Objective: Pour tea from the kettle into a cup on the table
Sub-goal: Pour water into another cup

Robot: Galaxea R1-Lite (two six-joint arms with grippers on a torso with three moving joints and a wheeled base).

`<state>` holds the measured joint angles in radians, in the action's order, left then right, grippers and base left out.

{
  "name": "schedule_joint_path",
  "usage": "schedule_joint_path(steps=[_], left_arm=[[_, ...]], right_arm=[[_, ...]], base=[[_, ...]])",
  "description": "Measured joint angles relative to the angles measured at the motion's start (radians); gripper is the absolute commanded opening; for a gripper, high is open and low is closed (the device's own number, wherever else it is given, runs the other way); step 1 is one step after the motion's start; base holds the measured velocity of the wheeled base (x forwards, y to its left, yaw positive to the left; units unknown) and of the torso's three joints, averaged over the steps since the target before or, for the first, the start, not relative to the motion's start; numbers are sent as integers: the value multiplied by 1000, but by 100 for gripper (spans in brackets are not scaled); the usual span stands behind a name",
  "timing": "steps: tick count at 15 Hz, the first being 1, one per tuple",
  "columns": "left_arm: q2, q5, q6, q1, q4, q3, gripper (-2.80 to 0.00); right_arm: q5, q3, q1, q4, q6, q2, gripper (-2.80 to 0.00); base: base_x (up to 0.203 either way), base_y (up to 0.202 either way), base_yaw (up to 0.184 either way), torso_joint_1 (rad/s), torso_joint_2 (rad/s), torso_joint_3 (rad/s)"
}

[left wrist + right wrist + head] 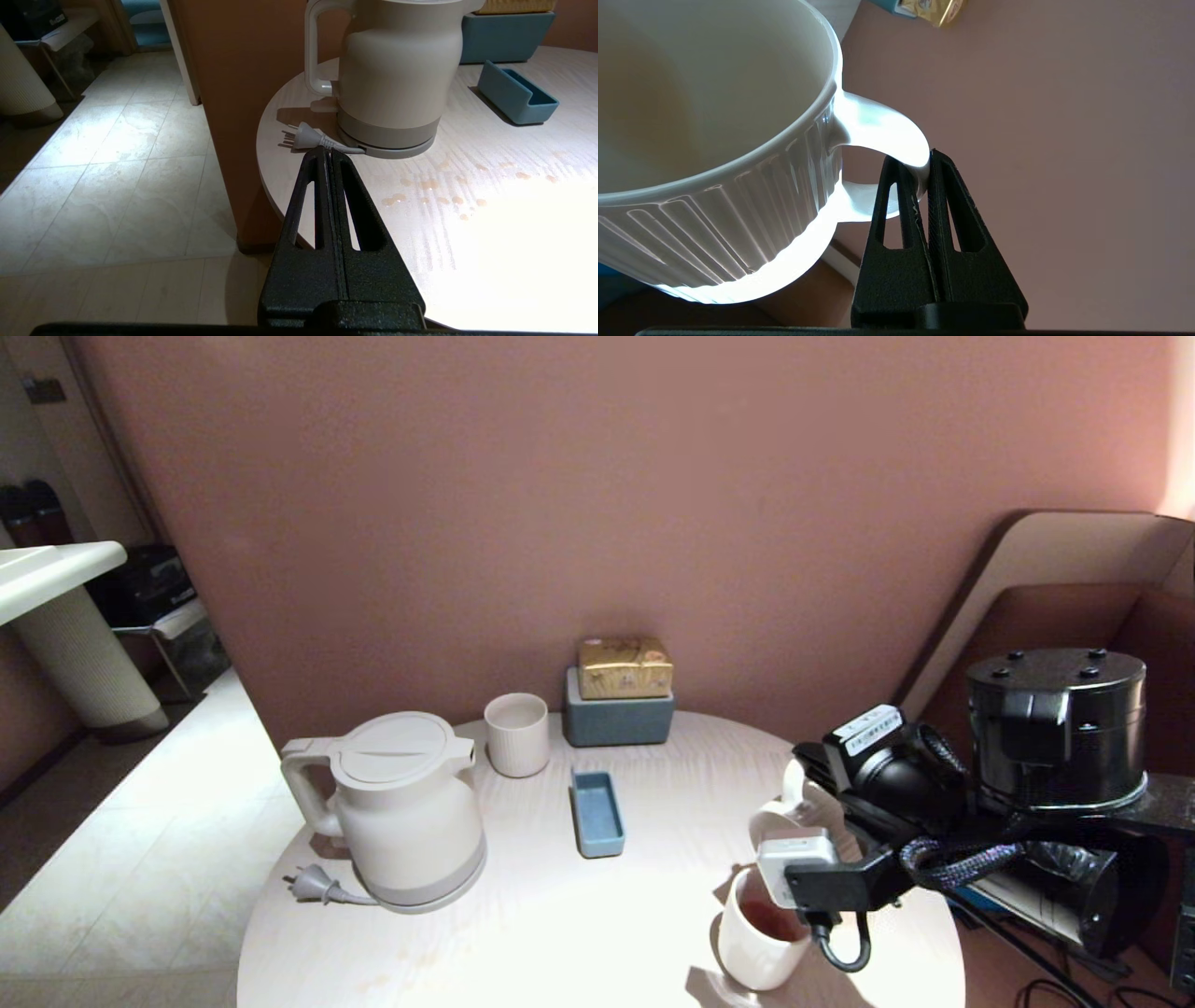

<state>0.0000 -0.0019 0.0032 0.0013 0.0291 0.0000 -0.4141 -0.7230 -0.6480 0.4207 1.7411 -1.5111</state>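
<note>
Currently, my right gripper (924,172) is pinched onto the loop handle of the ribbed white cup (719,140), one finger on each side of the handle. In the right wrist view the cup appears tipped, its mouth and pale interior facing the camera. In the head view this arm sits at about 4 o'clock on the table (523,933), and only part of the cup (782,821) shows behind the wrist hardware.

Directly below it, at about 5 o'clock near the table's edge, stands a smooth white cup (761,943) holding reddish-brown tea (780,922).

My left gripper (329,161) has its fingers pressed together and holds nothing. It hangs off the table's edge, pointing toward the plug (303,137).

The kettle (403,803) stands upright on its grey base at about 9 o'clock, lid on, handle turned toward the table's left edge. Small droplets (439,196) lie on the tabletop near it.

Further items:
- narrow ribbed cup (516,733), at 12 o'clock;
- blue tray (597,814), near centre;
- grey-blue box (618,719), with a gold box (624,666) on top, against the wall.
</note>
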Motion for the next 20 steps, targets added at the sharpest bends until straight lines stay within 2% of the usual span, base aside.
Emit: schedule_joint_path(steps=[15,20], left_arm=[[0,1,0,0,0,0,-280],[0,0,0,0,0,0,-280]], right_arm=[[-3,2,-19,2,-9,6,-280],[-6,7,-11,-2,-146,38,-280]], base=[[0,0,0,0,0,0],[0,0,0,0,0,0]])
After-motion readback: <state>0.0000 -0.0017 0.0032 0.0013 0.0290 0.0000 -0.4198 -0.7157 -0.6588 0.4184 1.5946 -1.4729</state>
